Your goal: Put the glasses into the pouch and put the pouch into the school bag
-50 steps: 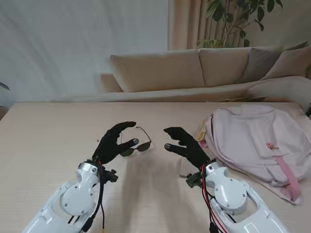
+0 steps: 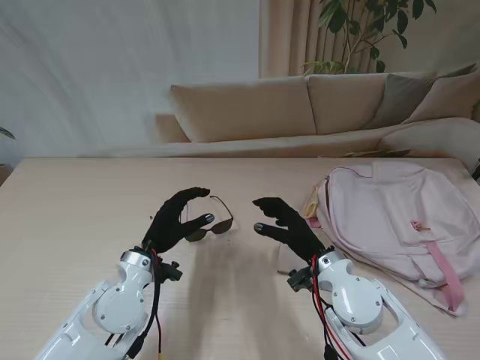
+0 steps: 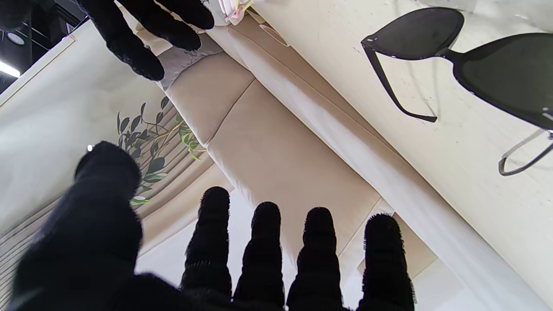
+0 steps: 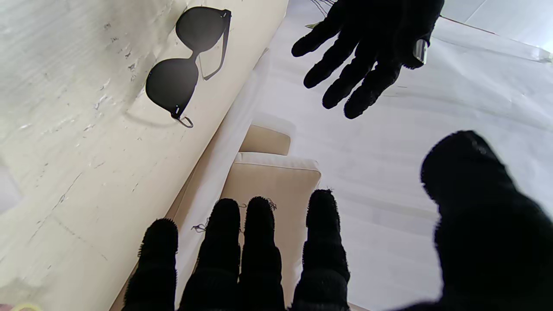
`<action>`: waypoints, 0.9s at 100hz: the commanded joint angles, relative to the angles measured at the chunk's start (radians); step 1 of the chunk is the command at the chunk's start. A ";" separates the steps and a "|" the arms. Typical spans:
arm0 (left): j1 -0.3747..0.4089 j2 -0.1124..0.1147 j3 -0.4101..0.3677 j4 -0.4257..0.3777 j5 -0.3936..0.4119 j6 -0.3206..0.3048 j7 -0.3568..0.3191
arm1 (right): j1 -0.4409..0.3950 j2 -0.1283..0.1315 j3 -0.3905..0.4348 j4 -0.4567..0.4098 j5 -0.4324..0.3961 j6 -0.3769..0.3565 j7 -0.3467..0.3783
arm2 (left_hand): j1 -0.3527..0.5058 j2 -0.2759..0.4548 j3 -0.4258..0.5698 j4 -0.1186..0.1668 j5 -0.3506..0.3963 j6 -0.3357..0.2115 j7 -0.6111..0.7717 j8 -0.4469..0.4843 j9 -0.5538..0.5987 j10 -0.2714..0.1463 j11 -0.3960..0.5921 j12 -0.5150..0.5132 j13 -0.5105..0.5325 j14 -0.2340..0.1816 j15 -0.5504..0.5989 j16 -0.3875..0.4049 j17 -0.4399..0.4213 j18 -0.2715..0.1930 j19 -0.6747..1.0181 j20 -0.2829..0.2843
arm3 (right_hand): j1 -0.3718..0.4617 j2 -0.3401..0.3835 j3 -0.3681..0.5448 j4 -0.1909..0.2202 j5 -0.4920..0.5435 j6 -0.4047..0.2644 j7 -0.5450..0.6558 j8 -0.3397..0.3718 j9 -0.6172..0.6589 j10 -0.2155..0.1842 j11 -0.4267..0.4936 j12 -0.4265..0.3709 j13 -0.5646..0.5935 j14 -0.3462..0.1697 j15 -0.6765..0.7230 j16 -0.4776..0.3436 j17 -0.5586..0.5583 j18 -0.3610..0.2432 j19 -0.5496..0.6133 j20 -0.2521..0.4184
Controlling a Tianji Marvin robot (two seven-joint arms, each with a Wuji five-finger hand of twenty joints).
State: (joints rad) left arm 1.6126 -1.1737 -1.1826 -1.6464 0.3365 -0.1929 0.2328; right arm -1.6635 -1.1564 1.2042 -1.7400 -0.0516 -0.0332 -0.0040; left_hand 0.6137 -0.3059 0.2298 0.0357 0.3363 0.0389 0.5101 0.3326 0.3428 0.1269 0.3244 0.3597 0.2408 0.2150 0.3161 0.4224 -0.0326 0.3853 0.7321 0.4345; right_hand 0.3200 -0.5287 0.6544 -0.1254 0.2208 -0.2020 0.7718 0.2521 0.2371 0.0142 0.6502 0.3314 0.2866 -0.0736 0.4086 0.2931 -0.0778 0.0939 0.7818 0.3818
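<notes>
A: Between the 2 sets of fingers, a little toward the left ones, the glasses lie on the tabletop, dark lenses down and temples unfolded.

B: Does the left hand have hold of them?

A: No. Its fingers are spread and raised, the thumb arched over the near lens, and the left wrist view shows the frame lying free beside the fingertips, with nothing gripped.

B: And the right hand?

A: Also spread wide and empty. Its fingers point toward the left hand across a gap of bare tabletop, and the glasses sit beyond those fingertips, well apart from them.

B: Where is the school bag?

A: The pale pink school bag lies flat behind the right hand's knuckles, on the side away from the glasses, with a pink strap on its near corner. A small yellowish thing pokes out at the bag's edge nearest the right fingers; I cannot tell whether it is the pouch.

B: Anything past the fingertips?

A: A beige sofa runs along the far edge of the tabletop.
</notes>
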 commanded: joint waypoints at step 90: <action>-0.223 0.098 0.149 0.171 0.554 0.344 -0.261 | 0.006 -0.006 0.004 0.006 0.021 0.000 0.004 | 0.051 -0.193 0.048 -0.046 0.027 -0.110 -0.003 0.028 -0.161 -0.110 -0.049 0.144 -0.156 -0.078 -0.003 0.074 -0.062 -0.110 -0.319 0.031 | 0.012 -0.003 -0.031 0.039 0.002 -0.035 -0.007 -0.001 0.043 -0.001 0.004 -0.005 -0.002 -0.014 -0.007 -0.005 -0.011 -0.012 0.013 0.017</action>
State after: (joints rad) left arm 1.4057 -1.0684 -1.0419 -1.4932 0.8896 0.1464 -0.0071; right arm -1.6593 -1.1580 1.2081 -1.7368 -0.0354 -0.0309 -0.0122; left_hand 0.6507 -0.4645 0.2454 0.0262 0.3765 -0.0641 0.4968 0.3474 0.2261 0.0283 0.3120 0.5355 0.1164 0.1532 0.3529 0.5170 -0.0697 0.2805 0.4754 0.4507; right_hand 0.3200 -0.5287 0.6544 -0.1254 0.2208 -0.2020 0.7718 0.2522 0.2581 0.0162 0.6503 0.3314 0.2866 -0.0734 0.4086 0.2931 -0.0778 0.0943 0.7819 0.3833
